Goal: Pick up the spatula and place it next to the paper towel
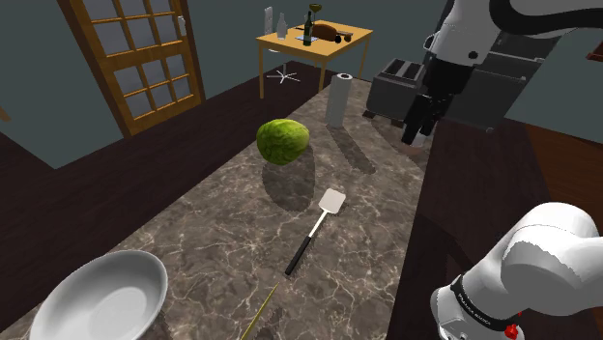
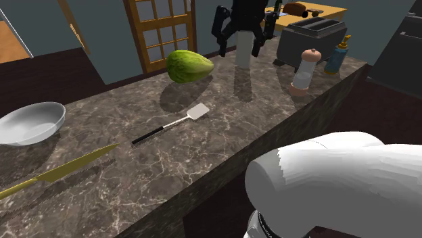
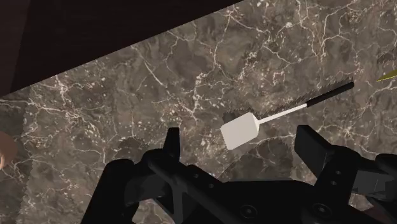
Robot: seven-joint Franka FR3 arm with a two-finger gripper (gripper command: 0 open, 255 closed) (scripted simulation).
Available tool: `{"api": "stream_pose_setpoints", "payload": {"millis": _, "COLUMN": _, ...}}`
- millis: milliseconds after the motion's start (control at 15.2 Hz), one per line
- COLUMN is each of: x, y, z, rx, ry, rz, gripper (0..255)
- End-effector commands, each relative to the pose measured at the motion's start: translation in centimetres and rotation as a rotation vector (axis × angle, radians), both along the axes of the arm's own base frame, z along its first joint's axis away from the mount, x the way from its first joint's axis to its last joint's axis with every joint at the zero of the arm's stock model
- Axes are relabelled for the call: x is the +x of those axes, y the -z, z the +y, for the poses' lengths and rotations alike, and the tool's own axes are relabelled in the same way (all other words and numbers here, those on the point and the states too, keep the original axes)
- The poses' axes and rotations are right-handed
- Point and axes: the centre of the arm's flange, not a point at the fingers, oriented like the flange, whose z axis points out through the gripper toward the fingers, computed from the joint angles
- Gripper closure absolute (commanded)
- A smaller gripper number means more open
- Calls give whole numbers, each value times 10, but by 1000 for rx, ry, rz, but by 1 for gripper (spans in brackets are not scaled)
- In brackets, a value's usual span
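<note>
The spatula [image 1: 327, 220] lies flat on the marble counter [image 1: 213, 232], pale blade toward the paper towel, black handle toward the bowl. The white paper towel roll [image 1: 338, 99] stands upright at the counter's far end, beside the toaster. My gripper [image 1: 417, 133] hangs high above the counter near the toaster, open and holding nothing. In the wrist view the spatula blade [image 3: 240, 132] shows far below, between the spread fingers [image 3: 172, 145]. In the second exterior view the gripper [image 2: 240, 37] hovers in front of the paper towel [image 2: 243, 57], and the spatula [image 2: 177, 122] lies mid-counter.
A green lettuce head [image 1: 282, 141] sits between spatula and paper towel. A white bowl [image 1: 101, 299] and a yellow knife [image 2: 54, 172] lie at the near end. Toaster [image 2: 308, 37], pepper mill [image 2: 304, 67] and a bottle [image 2: 336, 54] crowd the far end.
</note>
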Motion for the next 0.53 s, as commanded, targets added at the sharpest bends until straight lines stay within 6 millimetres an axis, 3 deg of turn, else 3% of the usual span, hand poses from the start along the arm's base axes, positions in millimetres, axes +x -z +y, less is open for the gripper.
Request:
{"api": "stream_pose_setpoints", "payload": {"millis": 0, "x": 0, "y": 0, "z": 0, "rx": 0, "ry": 0, "rz": 0, "gripper": 0}}
{"api": "stream_pose_setpoints", "payload": {"millis": 462, "x": -4, "y": 59, "z": 74, "rx": -28, "ry": 382, "rz": 36, "gripper": 0}}
